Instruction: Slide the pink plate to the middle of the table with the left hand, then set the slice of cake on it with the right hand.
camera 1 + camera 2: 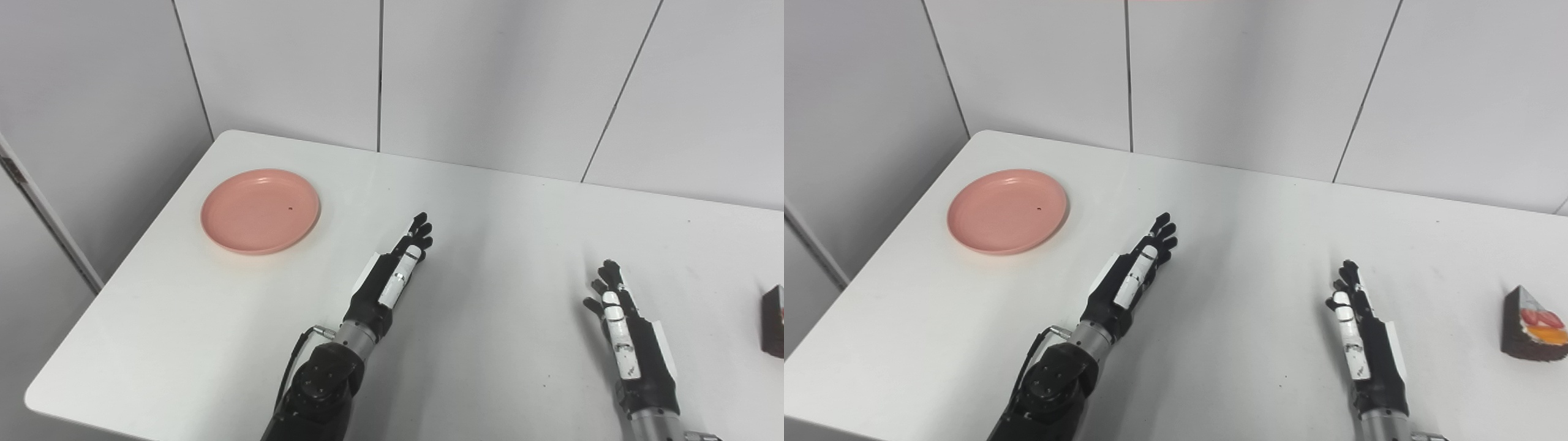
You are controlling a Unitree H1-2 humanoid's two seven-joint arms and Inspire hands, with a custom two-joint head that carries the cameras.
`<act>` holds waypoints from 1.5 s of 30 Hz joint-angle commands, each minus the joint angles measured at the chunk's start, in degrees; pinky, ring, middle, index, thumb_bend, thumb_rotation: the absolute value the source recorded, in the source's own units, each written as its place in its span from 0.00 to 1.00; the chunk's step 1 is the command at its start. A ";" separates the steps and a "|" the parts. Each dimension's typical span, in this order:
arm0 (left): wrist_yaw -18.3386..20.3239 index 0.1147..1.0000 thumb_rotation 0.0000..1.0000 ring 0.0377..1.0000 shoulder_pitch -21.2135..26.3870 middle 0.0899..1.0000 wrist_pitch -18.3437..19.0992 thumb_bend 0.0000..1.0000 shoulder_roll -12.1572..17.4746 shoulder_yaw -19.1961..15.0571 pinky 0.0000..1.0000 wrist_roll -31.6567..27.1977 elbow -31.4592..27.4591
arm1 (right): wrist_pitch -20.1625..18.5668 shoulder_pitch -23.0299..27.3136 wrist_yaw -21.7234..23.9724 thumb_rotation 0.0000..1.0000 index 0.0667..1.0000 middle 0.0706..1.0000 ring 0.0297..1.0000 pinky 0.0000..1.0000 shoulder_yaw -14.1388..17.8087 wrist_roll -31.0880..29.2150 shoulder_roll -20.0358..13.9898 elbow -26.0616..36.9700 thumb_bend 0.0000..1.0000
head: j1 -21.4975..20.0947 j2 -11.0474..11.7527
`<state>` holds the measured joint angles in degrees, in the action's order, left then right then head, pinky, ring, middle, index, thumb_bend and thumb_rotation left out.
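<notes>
**Both hands at rest over the counter; plate not yet reached**

The left hand [398,266] hovers or rests low over the middle of the counter [490,202], fingers extended and held close alongside one another, pointing away and slightly rightward. It holds nothing and touches no object; whether its edge touches the surface cannot be told. The right hand [1356,318] lies further right in a matching pose, fingers straight and slightly spread, likewise empty.

The pink plate [260,211] sits well apart from the left hand, near the far left corner and close to the counter's left edge, empty but for a small dark speck. The slice of cake [1534,324], dark with red and orange topping, stands upright near the right edge, well apart from the right hand.

The step in hand appears to be the reach toward the plate. To do it well, the left hand should probably travel left and away, settle its fingertips on the plate's far left rim, and draw it smoothly toward the centre with light downward pressure, since a shallow plate may tip or skid. The right hand should wait.
</notes>
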<state>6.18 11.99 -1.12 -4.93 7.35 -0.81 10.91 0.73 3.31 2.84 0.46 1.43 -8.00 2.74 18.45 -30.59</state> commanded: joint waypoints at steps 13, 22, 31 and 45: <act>0.35 0.97 1.00 0.96 -1.34 0.97 8.75 0.38 -3.15 0.70 0.97 -3.76 -14.52 | 2.74 1.31 0.06 1.00 0.96 0.96 0.94 0.91 1.04 0.40 -1.75 -1.62 0.26 | 1.62 0.41; -0.36 0.94 1.00 0.94 -0.34 0.94 14.47 0.41 -3.13 -0.19 0.96 -5.62 -25.10 | 4.95 1.94 0.32 1.00 0.96 0.96 0.94 0.93 1.04 0.06 -2.07 -3.83 0.25 | 2.01 0.52; -3.01 0.91 1.00 0.93 1.64 0.92 17.78 0.44 -1.58 -4.63 1.00 -6.66 -33.56 | 5.45 2.62 0.35 1.00 0.96 0.96 0.94 0.92 1.12 -0.45 -1.51 -5.56 0.29 | 1.80 1.36; -5.79 0.93 1.00 0.94 6.26 0.95 13.79 0.44 4.01 -15.72 1.00 -11.41 -34.85 | 7.16 2.99 0.70 1.00 0.96 0.96 0.95 0.93 1.45 -0.42 -2.01 -7.47 0.27 | 2.82 1.96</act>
<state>0.33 16.12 15.31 -1.27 -8.18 -11.06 -22.95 5.07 7.02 3.88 1.70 0.59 -9.89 -2.62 21.27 -28.57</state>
